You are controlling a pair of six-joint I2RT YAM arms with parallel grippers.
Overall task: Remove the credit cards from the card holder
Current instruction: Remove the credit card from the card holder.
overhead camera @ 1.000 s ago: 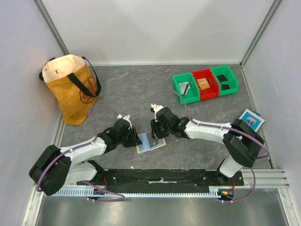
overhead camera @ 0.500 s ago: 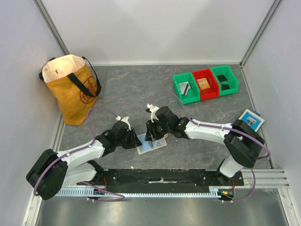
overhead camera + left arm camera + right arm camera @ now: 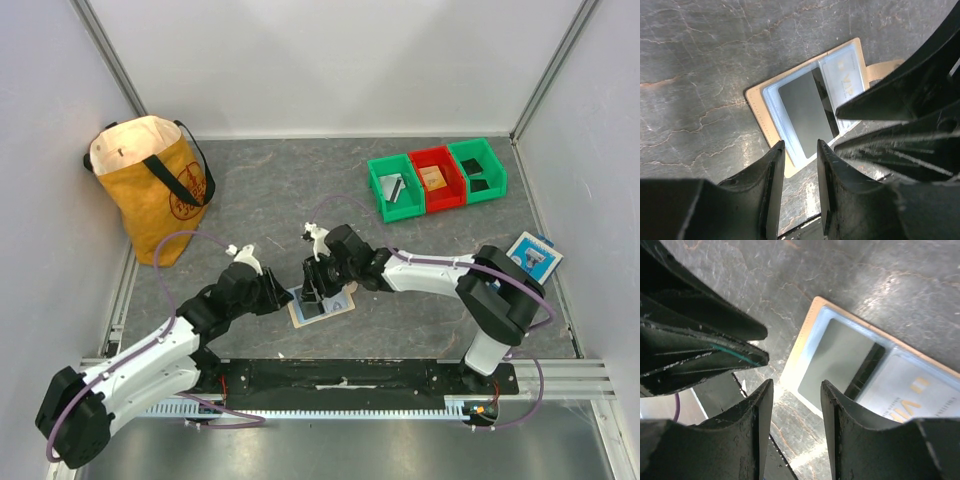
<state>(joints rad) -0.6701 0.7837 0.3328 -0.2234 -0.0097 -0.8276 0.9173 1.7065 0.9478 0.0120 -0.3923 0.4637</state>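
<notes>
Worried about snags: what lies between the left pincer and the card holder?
Nothing: in the left wrist view, the left pincer frames the card holder's corner, unobstructed.

Front centre, just ahead of the arm bases: card holder [image 3: 327, 307] lying open on the table [image 3: 260, 200]. Inside it, one card [image 3: 807, 112] sits in the left pocket and a second card [image 3: 845, 77] in the right pocket, on the tab side. Over the holder's left end: left gripper [image 3: 285, 295] coming from the left, right gripper [image 3: 313, 290] from behind and right, the two close together. Back left, by the wall: tote bag [image 3: 150, 190]. Back right: row of three bins [image 3: 437, 178]. Far right, well apart from the holder: flat packet [image 3: 533, 255].
</notes>
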